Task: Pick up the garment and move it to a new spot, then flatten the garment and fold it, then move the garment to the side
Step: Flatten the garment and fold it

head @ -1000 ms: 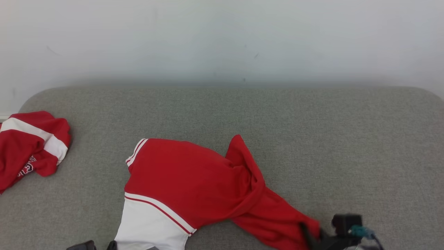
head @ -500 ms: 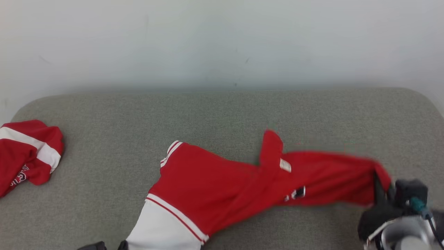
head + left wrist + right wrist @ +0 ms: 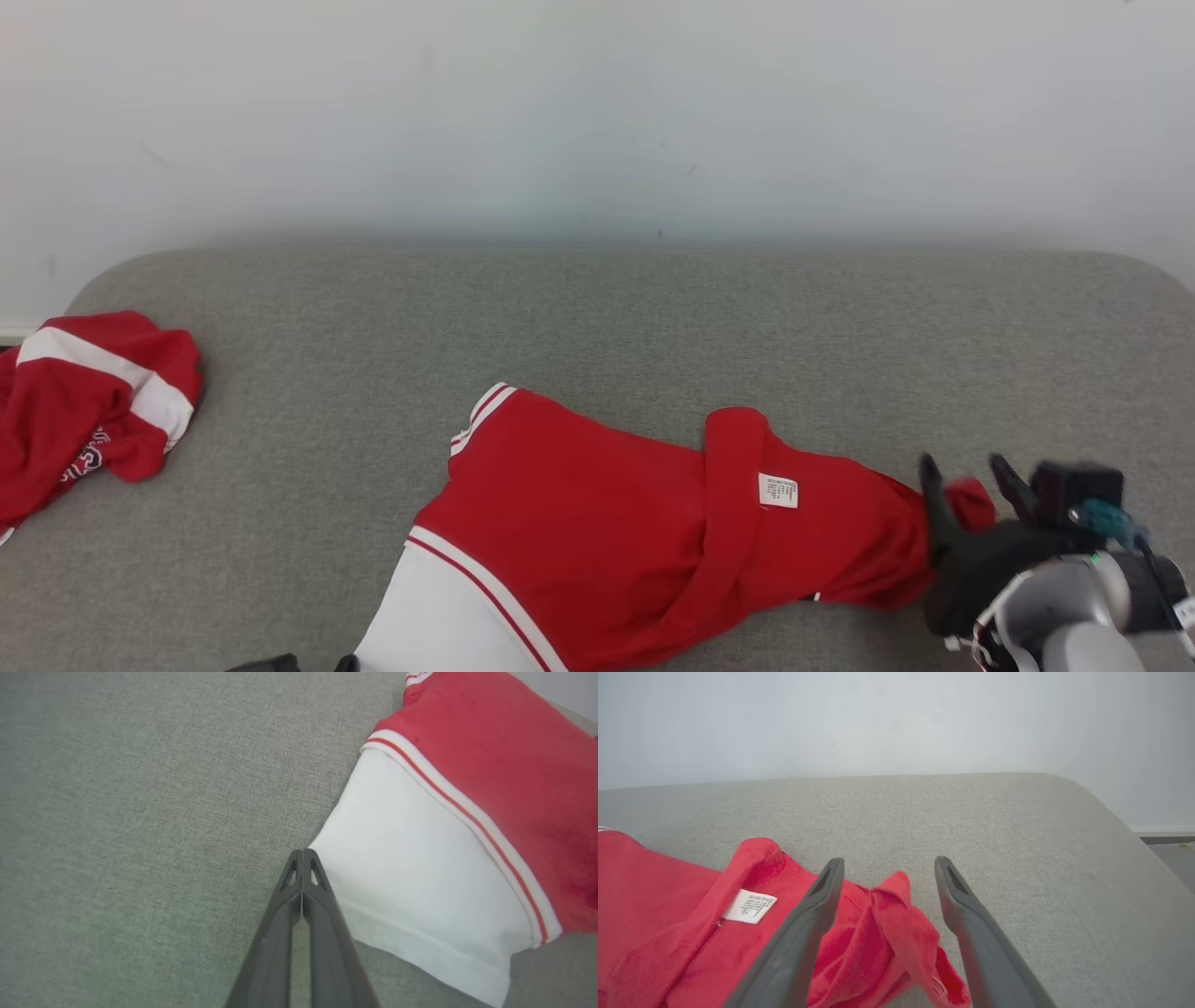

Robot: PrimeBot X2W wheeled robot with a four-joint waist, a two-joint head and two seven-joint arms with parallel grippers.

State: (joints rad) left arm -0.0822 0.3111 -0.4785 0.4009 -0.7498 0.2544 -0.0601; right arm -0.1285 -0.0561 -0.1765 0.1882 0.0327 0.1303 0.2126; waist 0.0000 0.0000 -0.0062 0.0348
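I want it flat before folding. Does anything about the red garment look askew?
Yes. The garment is not flat: a strip is folded over across it with the care label showing, and its end lies bunched in the open right gripper.

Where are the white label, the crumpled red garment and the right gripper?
white label (image 3: pixel 778 490), head view, the label's middle.
crumpled red garment (image 3: pixel 56 420), head view, its red middle.
right gripper (image 3: pixel 888 861), right wrist view, midway between fingertips.

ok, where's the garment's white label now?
The white label sits right of centre in the head view, on the red garment, left of the open right gripper.
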